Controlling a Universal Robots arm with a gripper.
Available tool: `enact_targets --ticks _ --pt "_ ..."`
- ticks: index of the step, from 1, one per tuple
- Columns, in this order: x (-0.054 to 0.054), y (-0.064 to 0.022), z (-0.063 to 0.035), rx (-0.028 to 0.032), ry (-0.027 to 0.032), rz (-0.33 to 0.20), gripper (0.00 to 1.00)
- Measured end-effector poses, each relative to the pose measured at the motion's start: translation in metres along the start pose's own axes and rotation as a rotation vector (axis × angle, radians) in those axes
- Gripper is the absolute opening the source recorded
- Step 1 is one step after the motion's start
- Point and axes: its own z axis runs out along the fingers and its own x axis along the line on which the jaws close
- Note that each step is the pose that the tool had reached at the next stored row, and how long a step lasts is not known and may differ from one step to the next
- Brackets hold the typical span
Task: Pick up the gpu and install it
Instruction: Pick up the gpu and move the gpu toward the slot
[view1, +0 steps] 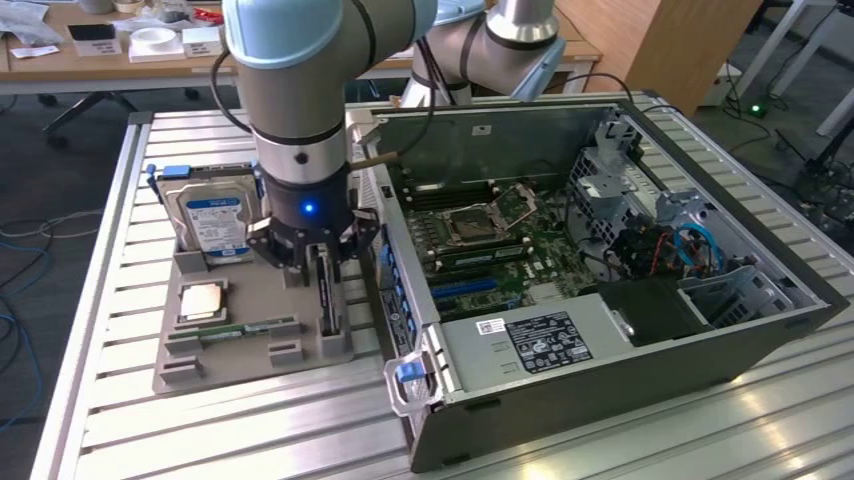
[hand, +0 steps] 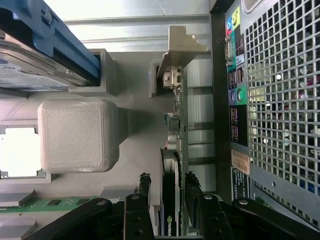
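The gpu (view1: 326, 300) (hand: 170, 210), a thin flat black expansion card with a silvery metal bracket (hand: 182, 45) at one end, stands on its long edge in a slot of a grey plastic parts holder (view1: 234, 350). It sits on the side of the holder closest to the open black desktop computer case (view1: 601, 260). The robot's black fingers (hand: 144, 187) are spread apart and sit one on each flat face of the card, near the end away from the bracket. A narrow gap shows on both sides, so nothing is gripped. The silver and pale blue robot arm (view1: 300, 130) hangs straight down over the card. Farther out in the same holder are a boxy silver hard drive with a blue and white label (view1: 214, 220), a square silver processor chip (view1: 203, 300) and a narrow green memory stick (view1: 254, 328). Everything rests on a slatted aluminium worktop (view1: 134, 420). The card looks light and stiff but delicate, with small parts and connectors exposed along its board. Its broad flat faces, where the fingers are placed, seem the safest hold. Squeezing hard or tilting it in the slot could damage it.
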Motion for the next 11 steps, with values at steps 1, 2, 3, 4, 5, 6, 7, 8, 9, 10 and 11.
enact_targets --ticks 1,2,3,4,5,6,7,8,9,10,11 --pt "0.0001 0.0003 0.0017 0.0001 0.0000 0.000 0.42" --pt "0.0001 0.0005 0.0030 0.0001 0.0001 0.000 0.42" --pt "0.0001 0.0007 0.0037 0.0001 0.0002 0.000 0.42" --pt "0.0001 0.0007 0.0037 0.0003 0.0003 0.000 0.42" --pt "0.0002 0.0007 0.0038 0.0002 0.0001 0.000 0.42" --pt "0.0001 0.0007 0.0038 0.0002 0.0001 0.000 0.42" --pt "0.0001 0.0007 0.0038 0.0002 0.0001 0.000 0.42" --pt "0.0001 0.0007 0.0038 0.0002 0.0001 0.000 0.42" --pt "0.0000 0.0007 0.0039 0.0000 0.0000 0.000 0.42" --pt "-0.0002 0.0008 0.0040 -0.0001 -0.0001 0.000 0.42" --pt "-0.0007 0.0008 0.0040 -0.0001 -0.0001 0.000 0.42"
